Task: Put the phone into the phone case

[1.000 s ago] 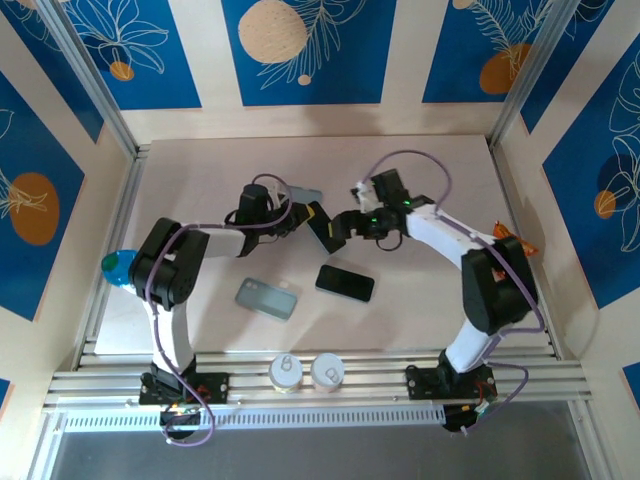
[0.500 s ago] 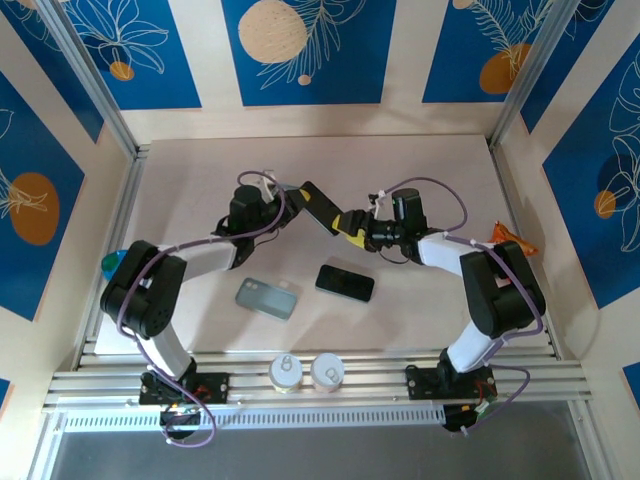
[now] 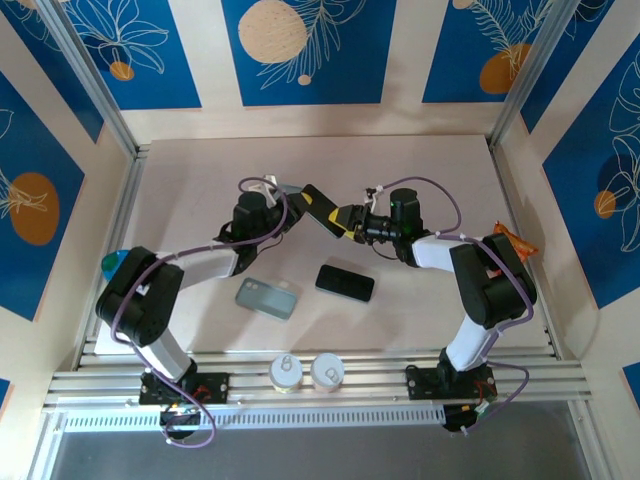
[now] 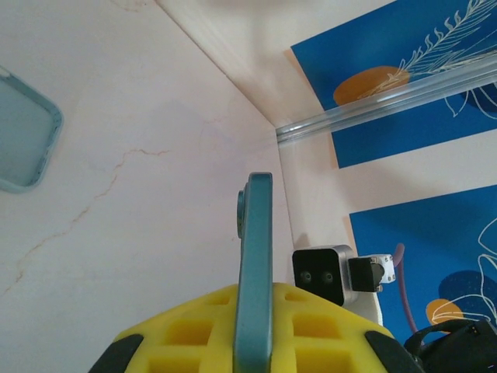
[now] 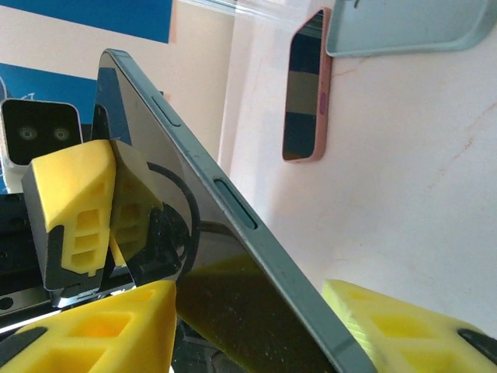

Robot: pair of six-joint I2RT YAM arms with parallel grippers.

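Phone: a dark slab [image 3: 314,200] held in the air over the middle of the counter, between the two hands and clear of the surface.
Phone, long axis: in the top view it runs on a diagonal, from far-left to near-right.
Phone, facing: edge-on to the left wrist camera [image 4: 254,264], with the lens bump on the side turned left. The right wrist camera sees the glossy face and the side buttons [image 5: 194,202].
Left hand: [image 3: 296,197] closed on one end of the phone, with its yellow pads [image 4: 186,330] tight on both sides.
Right hand: [image 3: 346,218] at the other end, jaws partly open with a yellow pad [image 5: 101,334] on each side of the phone. Cannot tell if they press on it.
Phone case: grey-blue [image 3: 266,298], flat on the counter nearer the arm bases, well apart from the phone.
Second phone: black [image 3: 345,283], flat, just right of the phone case but not touching it. Its edge looks pink from the right wrist [image 5: 305,97].
Counter: pale [image 3: 200,180] with faint veins, and metal rails along the near edge.
Room: cream walls with blue panels [image 3: 300,50] bearing white leaf drawings and orange discs.
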